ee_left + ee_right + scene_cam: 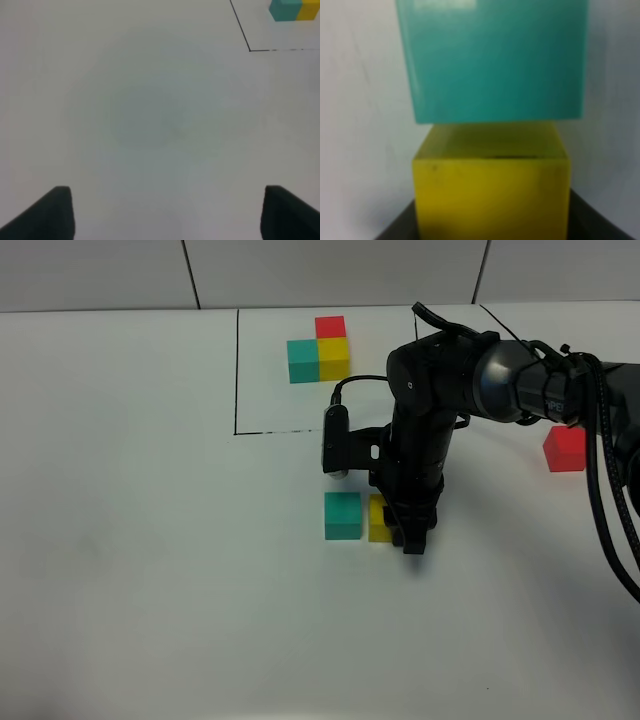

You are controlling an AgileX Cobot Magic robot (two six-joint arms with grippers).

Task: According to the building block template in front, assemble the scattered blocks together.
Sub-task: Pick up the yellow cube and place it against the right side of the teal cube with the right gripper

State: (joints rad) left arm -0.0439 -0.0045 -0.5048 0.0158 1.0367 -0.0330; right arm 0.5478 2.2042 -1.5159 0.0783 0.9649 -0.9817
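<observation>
Three loose cubes: teal cube (342,515) just beside yellow cube (378,520) at centre frame, red cube (563,450) far right. Probably light, rigid, smooth; best pinched across opposite flat faces. Right claw (412,538) closed on yellow cube; left claw (167,205) spread wide.

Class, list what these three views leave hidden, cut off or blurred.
Exterior high: arm hides most of the yellow cube and the tips of the right claw.
Right wrist: blurred close-up; gap between yellow and teal cube unclear.
Left wrist: template cut off by the edge.
</observation>
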